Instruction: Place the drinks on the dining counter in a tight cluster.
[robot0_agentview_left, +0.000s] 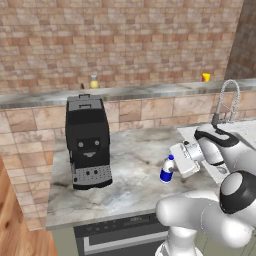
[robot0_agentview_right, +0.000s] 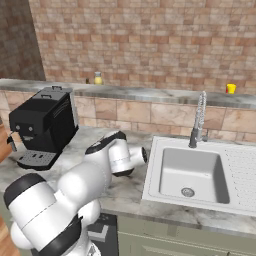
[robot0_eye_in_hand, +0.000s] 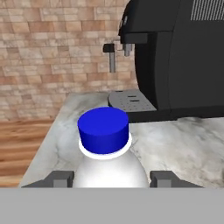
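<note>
The blue-capped white bottle (robot0_eye_in_hand: 105, 151) is filling the near foreground of the hand view, sitting between the two dark fingertips (robot0_eye_in_hand: 59, 178), which are pressing against its shoulders on either side; the gripper (robot0_eye_in_hand: 109, 179) is clasping the bottle. Behind it, the veined marble counter (robot0_eye_in_hand: 183, 140) is stretching back to a black coffee machine (robot0_eye_in_hand: 175, 57), whose drip tray and steam wand are facing the wooden floor (robot0_eye_in_hand: 22, 144) on the left.

In the left base view, the coffee machine (robot0_agentview_left: 88, 142) is standing at the left of the counter (robot0_agentview_left: 130, 170), and the bottle (robot0_agentview_left: 167, 170) is lying tilted in the gripper (robot0_agentview_left: 172, 164) just right of centre. A brick wall is rising behind a raised ledge, where a yellow bottle (robot0_agentview_left: 94, 82) is standing at left and a small yellow object (robot0_agentview_left: 205, 77) is sitting at right, near the faucet (robot0_agentview_left: 227, 102).

The right base view is adding the steel sink (robot0_agentview_right: 192, 172) right of the arm.
</note>
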